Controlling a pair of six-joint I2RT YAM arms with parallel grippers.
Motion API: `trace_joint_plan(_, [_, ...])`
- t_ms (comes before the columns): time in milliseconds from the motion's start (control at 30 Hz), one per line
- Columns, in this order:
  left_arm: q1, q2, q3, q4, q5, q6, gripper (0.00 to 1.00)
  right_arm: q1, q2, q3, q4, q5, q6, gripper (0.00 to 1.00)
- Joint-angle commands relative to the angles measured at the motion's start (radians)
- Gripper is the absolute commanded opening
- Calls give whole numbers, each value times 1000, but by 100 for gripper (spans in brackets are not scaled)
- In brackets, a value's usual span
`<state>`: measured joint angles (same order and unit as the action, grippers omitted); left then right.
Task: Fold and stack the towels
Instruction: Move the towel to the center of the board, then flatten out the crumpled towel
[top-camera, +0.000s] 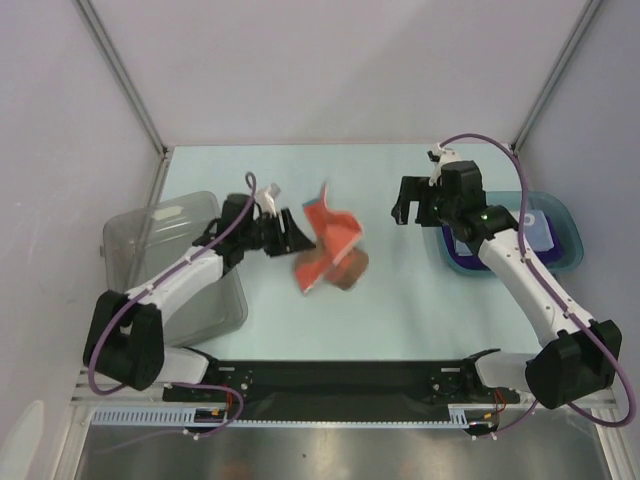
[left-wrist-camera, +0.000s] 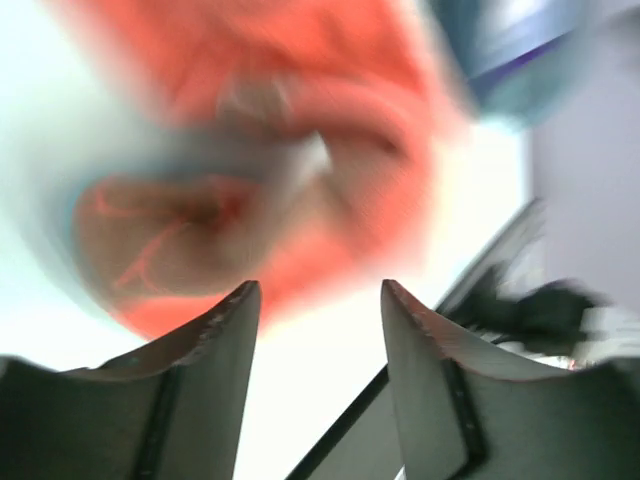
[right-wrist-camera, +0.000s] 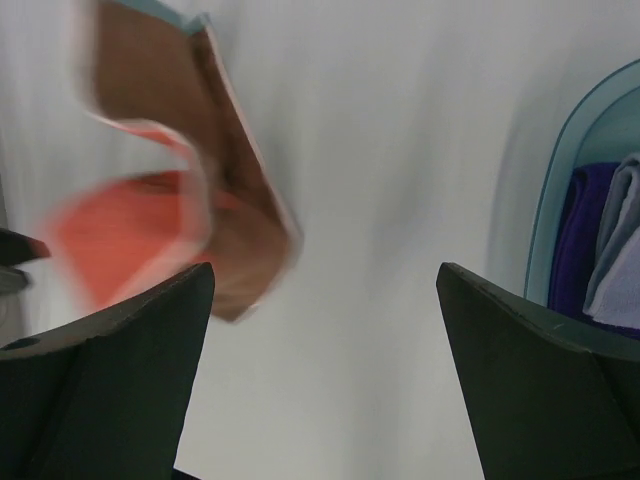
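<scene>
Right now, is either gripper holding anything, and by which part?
Nothing held: left gripper is open, orange towel beyond its fingertips; right gripper is open and empty.

From above we see bright, even, diffuse light, with only faint soft shadows on the pale green tabletop (top-camera: 400, 300), and the one smeared thing there is the orange-red and brown cloth towel (top-camera: 328, 250), streaked by motion blur. In the left wrist view we find that towel melted into an orange wash and the tabletop burnt out to white, while the dark fingers (left-wrist-camera: 200, 390) of the left gripper (left-wrist-camera: 320, 285) look crisp. In the right wrist view we see ghosted towel edges, a soft rim on the translucent teal plastic tray (right-wrist-camera: 545, 200), and the right gripper (right-wrist-camera: 325, 270) nearly black in shade.
</scene>
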<state>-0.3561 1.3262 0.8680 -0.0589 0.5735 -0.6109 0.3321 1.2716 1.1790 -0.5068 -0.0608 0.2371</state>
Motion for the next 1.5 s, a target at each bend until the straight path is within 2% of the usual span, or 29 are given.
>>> trace_joint_plan(0, [-21, -7, -96, -68, -82, 49, 59, 12, 8, -22, -13, 12, 18, 100])
trace_joint_plan(133, [-20, -35, -95, -133, -165, 85, 67, 21, 87, -35, 42, -25, 34, 100])
trace_joint_plan(267, [-12, 7, 21, -223, -215, 148, 64, 45, 208, 8, 137, -68, 65, 95])
trace_joint_plan(367, [25, 89, 133, -243, -186, 166, 63, 62, 354, 88, 218, -85, 91, 88])
trace_joint_plan(400, [38, 112, 156, -246, -185, 184, 63, 64, 391, 117, 226, -74, 100, 82])
trace_joint_plan(467, [69, 197, 250, -265, -196, 204, 68, 65, 472, 213, 220, -53, 133, 76])
trace_joint_plan(533, [74, 313, 334, -327, -279, 243, 70, 65, 578, 260, 259, -25, 125, 69])
trace_joint_plan(600, [74, 407, 474, -404, -310, 269, 72, 65, 691, 360, 260, 2, 94, 61])
trace_joint_plan(667, [75, 526, 578, -432, -350, 267, 71, 64, 765, 439, 205, 41, 56, 55])
trace_joint_plan(833, [74, 672, 683, -380, -314, 226, 66, 59, 941, 614, 174, 122, 15, 46])
trace_joint_plan(933, [72, 740, 735, -360, -314, 203, 65, 59, 995, 683, 133, 174, 7, 43])
trace_joint_plan(1100, [71, 844, 815, -351, -282, 180, 63, 61, 1043, 686, 126, 231, 8, 43])
trace_joint_plan(1367, [59, 939, 887, -351, -293, 160, 62, 59, 1052, 671, 100, 214, 28, 43])
trace_joint_plan(1467, [52, 958, 888, -337, -279, 151, 59, 62, 1051, 648, 116, 187, 39, 42])
